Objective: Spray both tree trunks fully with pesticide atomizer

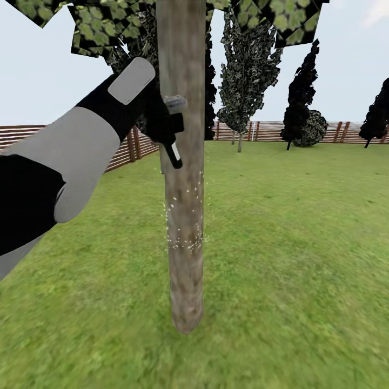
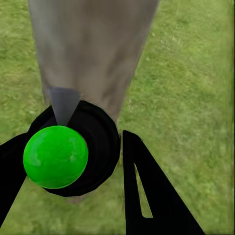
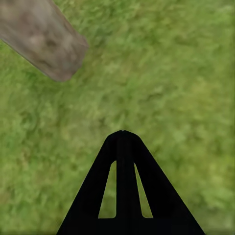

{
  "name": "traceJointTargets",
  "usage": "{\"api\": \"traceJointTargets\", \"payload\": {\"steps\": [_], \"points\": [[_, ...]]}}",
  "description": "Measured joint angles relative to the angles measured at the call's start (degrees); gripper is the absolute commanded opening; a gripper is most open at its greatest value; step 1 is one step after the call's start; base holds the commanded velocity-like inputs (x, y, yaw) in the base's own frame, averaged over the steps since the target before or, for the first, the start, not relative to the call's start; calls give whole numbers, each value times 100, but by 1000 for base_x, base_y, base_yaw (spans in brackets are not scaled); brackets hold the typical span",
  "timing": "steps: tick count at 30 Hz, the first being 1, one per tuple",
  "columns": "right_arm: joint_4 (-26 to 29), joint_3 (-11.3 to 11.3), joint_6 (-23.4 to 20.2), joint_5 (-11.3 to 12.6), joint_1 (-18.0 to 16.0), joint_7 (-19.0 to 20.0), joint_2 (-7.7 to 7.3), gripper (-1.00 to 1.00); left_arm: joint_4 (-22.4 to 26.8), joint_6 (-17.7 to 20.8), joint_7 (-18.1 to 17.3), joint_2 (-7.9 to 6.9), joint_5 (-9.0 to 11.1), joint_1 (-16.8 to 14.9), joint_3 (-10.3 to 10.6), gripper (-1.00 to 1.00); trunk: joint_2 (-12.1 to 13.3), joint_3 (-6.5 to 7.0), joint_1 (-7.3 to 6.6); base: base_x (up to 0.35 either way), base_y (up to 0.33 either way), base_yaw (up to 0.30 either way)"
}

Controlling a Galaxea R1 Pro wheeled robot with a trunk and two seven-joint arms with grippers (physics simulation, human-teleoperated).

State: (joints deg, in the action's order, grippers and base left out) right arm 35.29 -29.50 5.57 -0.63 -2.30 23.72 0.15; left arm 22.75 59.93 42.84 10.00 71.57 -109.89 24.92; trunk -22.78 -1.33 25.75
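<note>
The left claw [image 1: 162,121] is clenched around the pesticide atomizer [image 1: 168,125], holding it just beside the upper part of the tree trunk [image 1: 185,178], with the grey nozzle pointing at the bark. In the left wrist view the atomizer's round black body with a bright green ball [image 2: 55,156] is sitting between the claw's dark fingers [image 2: 147,196], the trunk looming directly ahead. White pesticide [image 1: 186,237] specks are dotting the middle of the trunk below the nozzle; the bark above and the stretch down toward the grass is looking mostly bare, so coverage of this trunk seems only partial, and the second tree probably remains to be sprayed. The right claw [image 3: 123,142] is hanging closed and empty over the grass, with the trunk's base nearby. Open lawn [image 1: 302,243] is spreading on all sides of the trunk, and the wooden fence [image 1: 302,131] is standing well behind it.
</note>
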Motion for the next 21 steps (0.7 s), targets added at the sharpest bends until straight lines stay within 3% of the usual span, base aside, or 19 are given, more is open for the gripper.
{"api": "traceJointTargets", "payload": {"steps": [1,3,6,9,11,12,13,15,21], "points": [[0,0,0,1,0,0,0,-100,59,1,1,0,30,57,7,-100,0,0,0,0,0,0],[2,0,0,4,0,0,0,-100,369,0,8,0,87,488,102,-100,4,-2,2,0,0,0],[3,0,0,1,0,0,0,-100,789,2,3,0,98,1089,552,-100,-1,-2,-1,0,0,0],[4,0,2,6,0,0,0,-100,1043,4,58,0,60,1784,846,-100,1,-2,0,0,0,0],[7,0,20,7,0,0,0,-100,1319,-1,248,0,72,2166,1190,-100,2,-2,0,0,0,0],[6,1,29,7,0,-1,0,-100,1654,3,533,-3,25,2539,1375,-100,-2,-1,-3,0,0,0],[7,1,33,7,0,-1,0,-100,1879,-12,786,-11,95,2843,1445,-100,4,-2,1,0,0,0],[8,0,35,8,0,-1,0,-100,2120,-7,1010,-19,66,3162,1489,-100,0,-1,0,0,0,0],[7,-8,36,13,0,-1,0,-100,2980,-3,1158,-297,45,4461,1484,-100,1,-1,0,0,20,0]]}}
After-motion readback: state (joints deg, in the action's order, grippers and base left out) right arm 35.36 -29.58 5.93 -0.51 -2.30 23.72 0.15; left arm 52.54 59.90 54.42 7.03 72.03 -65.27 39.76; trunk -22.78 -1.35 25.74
